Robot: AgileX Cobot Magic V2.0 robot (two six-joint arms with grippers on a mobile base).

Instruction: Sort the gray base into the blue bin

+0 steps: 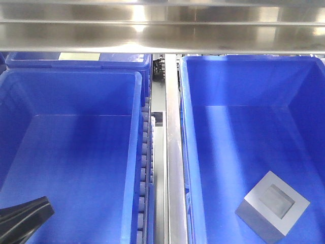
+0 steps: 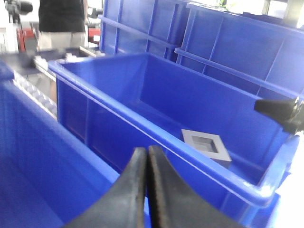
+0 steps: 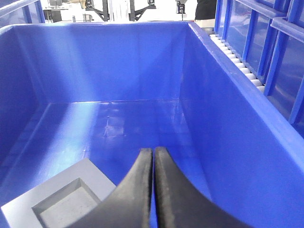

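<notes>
The gray base (image 1: 272,206) lies recess up on the floor of the right blue bin (image 1: 244,81), near its front. It also shows in the left wrist view (image 2: 205,146) and the right wrist view (image 3: 61,204). My right gripper (image 3: 153,151) is shut and empty inside that bin (image 3: 118,61), just right of and above the base. My left gripper (image 2: 146,151) is shut and empty over the left bin, outside the near rim of the right bin (image 2: 142,121). Its dark tip shows at the lower left of the front view (image 1: 46,207).
A second identical blue bin (image 1: 76,152) stands on the left, with another behind it (image 1: 76,62). A roller track (image 1: 147,152) and a metal rail (image 1: 172,152) run between the bins. A steel shelf (image 1: 162,30) spans overhead. A person (image 2: 61,19) stands far off.
</notes>
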